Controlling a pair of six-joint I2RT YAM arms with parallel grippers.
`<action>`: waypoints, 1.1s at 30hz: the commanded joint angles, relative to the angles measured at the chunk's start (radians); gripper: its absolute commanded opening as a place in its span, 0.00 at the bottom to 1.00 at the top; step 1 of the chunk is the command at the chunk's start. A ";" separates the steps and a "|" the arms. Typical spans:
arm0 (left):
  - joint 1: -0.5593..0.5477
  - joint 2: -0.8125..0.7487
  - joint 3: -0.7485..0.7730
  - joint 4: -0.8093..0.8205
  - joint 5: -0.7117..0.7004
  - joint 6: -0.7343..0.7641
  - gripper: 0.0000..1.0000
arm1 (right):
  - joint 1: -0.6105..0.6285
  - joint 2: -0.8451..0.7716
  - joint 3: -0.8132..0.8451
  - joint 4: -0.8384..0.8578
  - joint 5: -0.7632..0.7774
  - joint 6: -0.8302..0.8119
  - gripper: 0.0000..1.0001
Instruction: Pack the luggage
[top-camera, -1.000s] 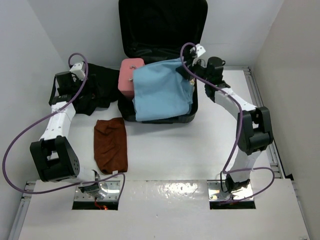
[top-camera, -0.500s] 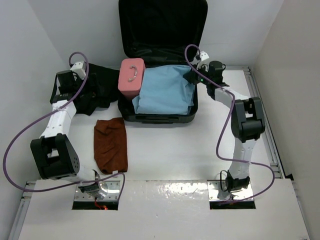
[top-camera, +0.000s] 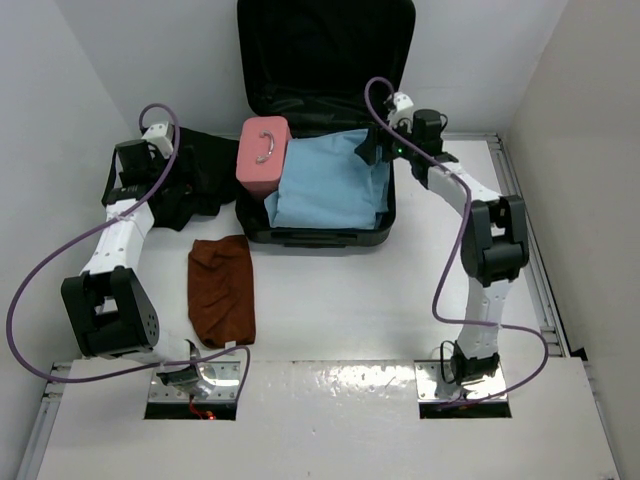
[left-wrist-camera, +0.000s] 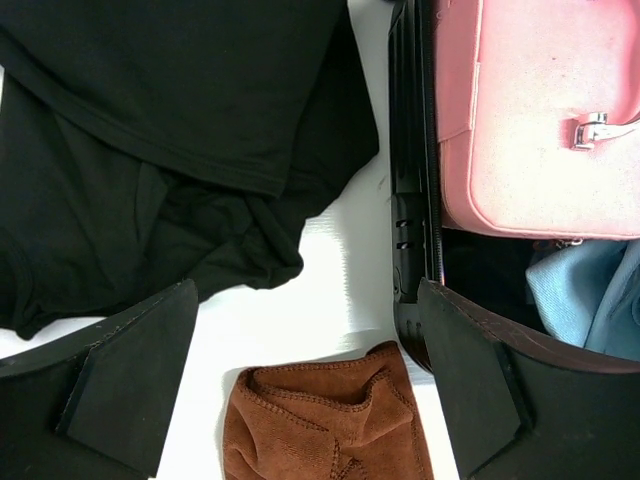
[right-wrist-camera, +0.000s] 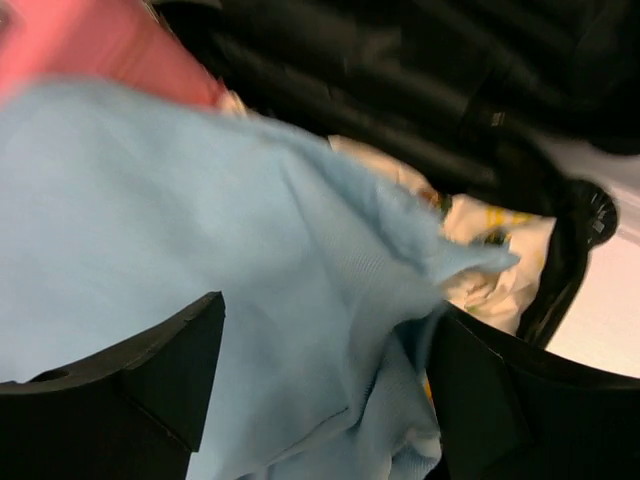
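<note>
The light blue fabric garment (top-camera: 330, 185), which a second ago spilled out over the near rim of the large black ribbed hard-shell suitcase (top-camera: 320, 238) and hid part of the small pink box-shaped case (top-camera: 262, 155), now lies gathered inside the shell, leaving the near rim bare and the pink case's top and handle uncovered. The right gripper (top-camera: 372, 148) has shifted slightly left over the garment's far right corner. The right arm's elbow has swung in from the right and stands more upright.
</note>
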 joint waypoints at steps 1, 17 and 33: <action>-0.008 -0.012 0.040 0.017 -0.007 -0.011 0.96 | -0.004 -0.137 0.048 0.107 -0.054 0.101 0.77; -0.008 -0.036 0.020 -0.015 -0.027 0.007 0.96 | 0.216 0.012 0.056 0.141 -0.536 0.391 0.25; -0.008 -0.035 0.001 -0.033 -0.055 0.027 0.96 | 0.248 0.161 0.035 -0.310 -0.269 -0.135 0.15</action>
